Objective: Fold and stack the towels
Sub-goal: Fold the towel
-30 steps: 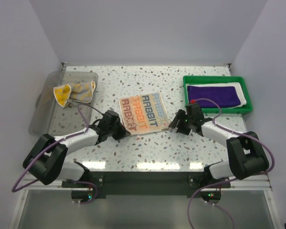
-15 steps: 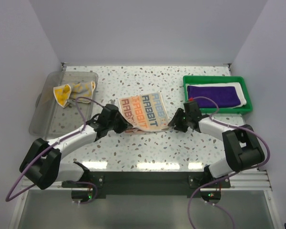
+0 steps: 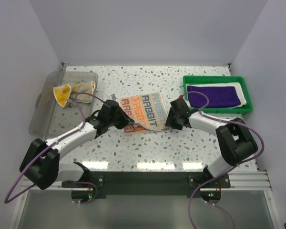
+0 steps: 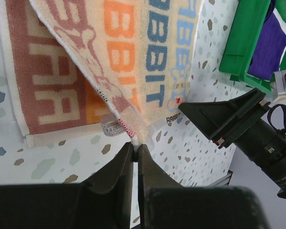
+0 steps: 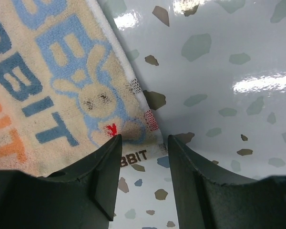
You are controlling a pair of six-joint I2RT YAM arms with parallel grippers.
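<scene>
Pinched tight in the left end effector [image 4: 136,147]: one corner of the lettered towel [image 4: 133,57], raised off the surface [image 3: 133,148] and lapped over the rest of the cloth. At the right end effector [image 5: 143,143], fingers apart, straddling the towel's other near corner with a gap on each side; whether touching the cloth, cannot tell. Spread mid-surface between both arms, pale cream with RABBIT in rows of red, orange and blue block letters, a small blue rabbit print and a red mark by the right-hand corner, partly doubled over on the left side. Farther right, inside the green tray [image 3: 217,111], folded flat: the purple towel [image 3: 213,96] on top of the white towel [image 3: 246,97], white showing along its far and right edges.
</scene>
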